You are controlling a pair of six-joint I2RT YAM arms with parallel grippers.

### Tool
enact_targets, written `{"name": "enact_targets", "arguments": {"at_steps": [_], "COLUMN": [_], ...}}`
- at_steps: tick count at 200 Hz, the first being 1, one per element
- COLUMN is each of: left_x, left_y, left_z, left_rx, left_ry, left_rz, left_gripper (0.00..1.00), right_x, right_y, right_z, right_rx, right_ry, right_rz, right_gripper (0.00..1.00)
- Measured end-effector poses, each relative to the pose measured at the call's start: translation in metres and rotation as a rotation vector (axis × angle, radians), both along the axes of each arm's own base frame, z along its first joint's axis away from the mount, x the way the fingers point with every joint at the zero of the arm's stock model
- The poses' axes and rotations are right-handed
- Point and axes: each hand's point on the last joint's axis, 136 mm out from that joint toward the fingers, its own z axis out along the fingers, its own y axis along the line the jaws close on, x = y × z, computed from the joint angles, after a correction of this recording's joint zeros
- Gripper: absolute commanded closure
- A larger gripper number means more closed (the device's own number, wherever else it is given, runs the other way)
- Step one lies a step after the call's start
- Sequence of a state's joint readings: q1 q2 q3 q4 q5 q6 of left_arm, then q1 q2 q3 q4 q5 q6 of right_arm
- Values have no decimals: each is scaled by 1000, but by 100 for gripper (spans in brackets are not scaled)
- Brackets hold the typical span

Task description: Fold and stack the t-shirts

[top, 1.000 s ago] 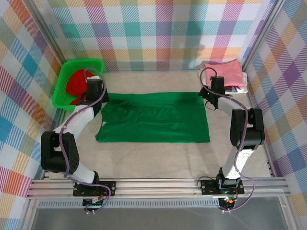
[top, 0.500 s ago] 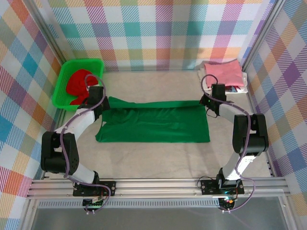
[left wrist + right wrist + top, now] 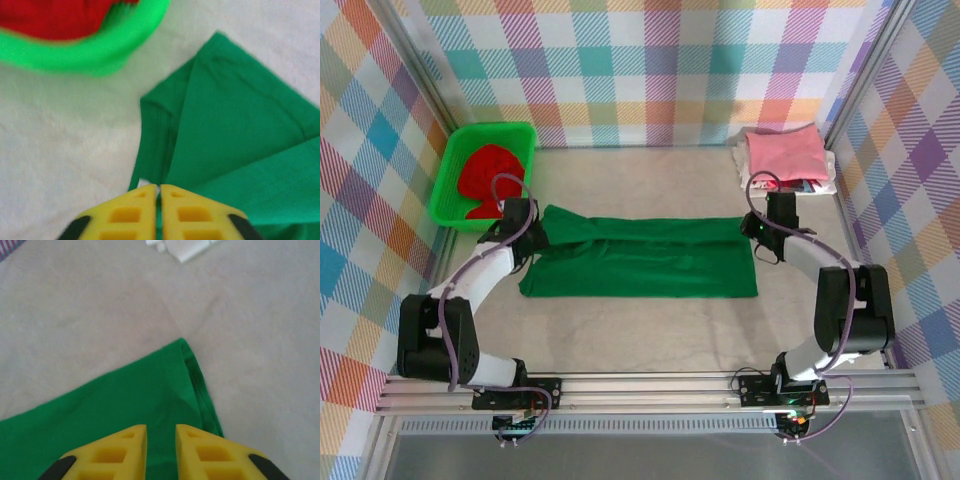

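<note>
Right wrist: R gripper (image 3: 160, 429) ajar over dk green shirt (image 3: 125, 405); left wrist: L gripper (image 3: 158, 188) near-shut, hold unclear.

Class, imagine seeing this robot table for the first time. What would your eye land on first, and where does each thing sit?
The dark green t-shirt dominates, spread across the middle of the table, with the left hand and right hand at its two far corners. Next come the red t-shirt in the bright green basket at the far left, and the pink t-shirt at the far right.
</note>
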State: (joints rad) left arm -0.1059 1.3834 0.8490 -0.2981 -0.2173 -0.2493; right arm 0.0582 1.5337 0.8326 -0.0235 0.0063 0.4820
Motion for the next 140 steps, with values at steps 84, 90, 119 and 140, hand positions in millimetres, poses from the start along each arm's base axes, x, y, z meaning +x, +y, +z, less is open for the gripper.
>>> {"name": "enact_targets", "arguments": {"at_steps": [84, 90, 119, 140], "left_x": [-3, 10, 74, 97], "left_y": [-36, -40, -59, -68], "left_z": [25, 27, 20, 2], "left_rx": [-73, -68, -40, -26], "left_ry": [-15, -5, 45, 103], "left_rz": [-144, -162, -222, -249], "left_gripper": [48, 47, 40, 39], "right_x": [-18, -12, 13, 16], "right_y": [24, 33, 72, 92], "right_z": [28, 33, 44, 37], "right_rx": [7, 7, 14, 14], "right_ry": [-13, -25, -69, -57], "right_rz": [57, 79, 169, 215], "right_gripper": [69, 68, 67, 67]}}
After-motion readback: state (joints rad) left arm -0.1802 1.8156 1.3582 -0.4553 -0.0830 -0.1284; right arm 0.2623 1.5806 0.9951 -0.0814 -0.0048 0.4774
